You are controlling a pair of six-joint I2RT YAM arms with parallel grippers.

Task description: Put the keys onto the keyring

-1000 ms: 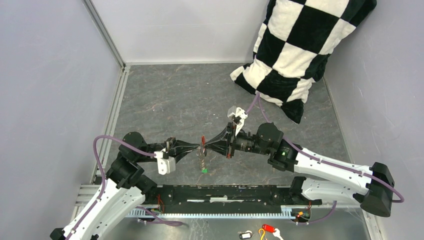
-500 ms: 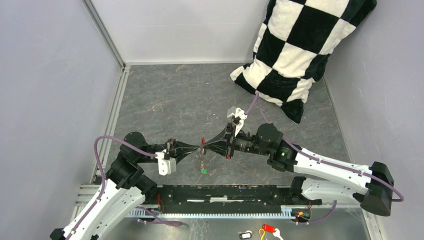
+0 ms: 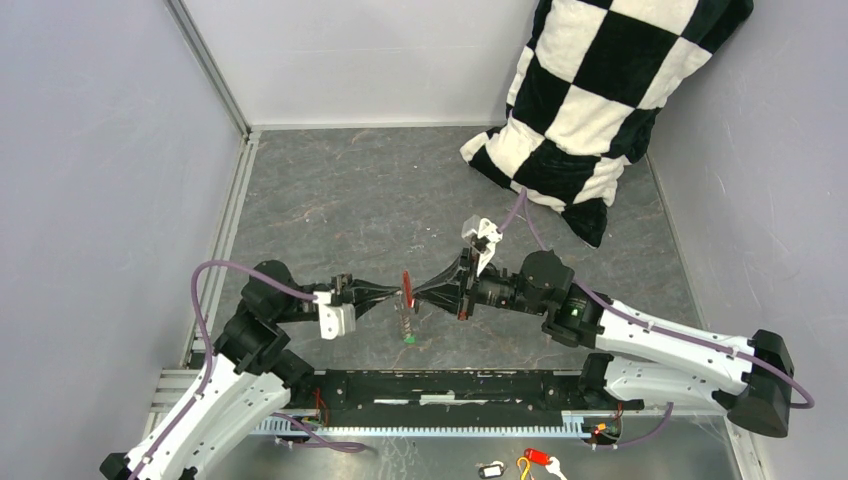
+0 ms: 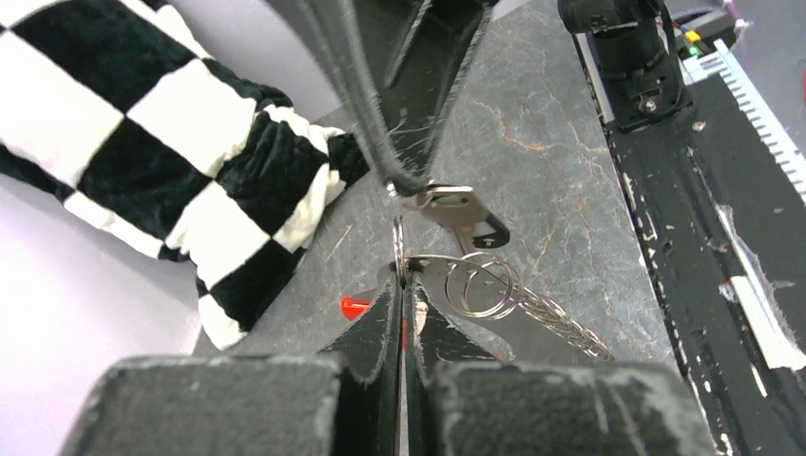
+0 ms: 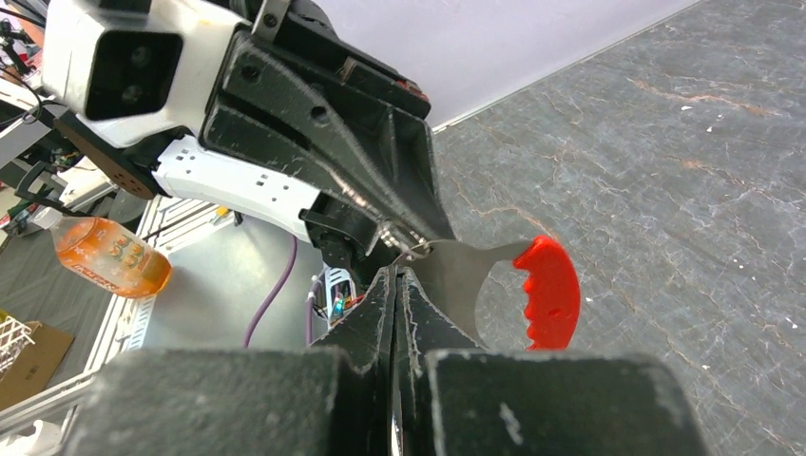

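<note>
Silver key [image 5: 549, 290], pinched in your closed right jaws, meets the keyring [image 4: 475, 280] clamped in your left jaws above the tabletop [image 3: 330, 200]. You're mid-threading, I'd judge; next, slide its hole along the coil.

A checkered pillow [image 3: 590, 100] rests at the table's [image 3: 340, 200] far right.

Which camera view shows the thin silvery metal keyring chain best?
The left wrist view: the thin silvery metal keyring chain appears close and sharp, its round wire loops and braided length distinct. The top external view shows it only as a tiny hanging strand. The right wrist view shows barely a sliver of wire.
</note>
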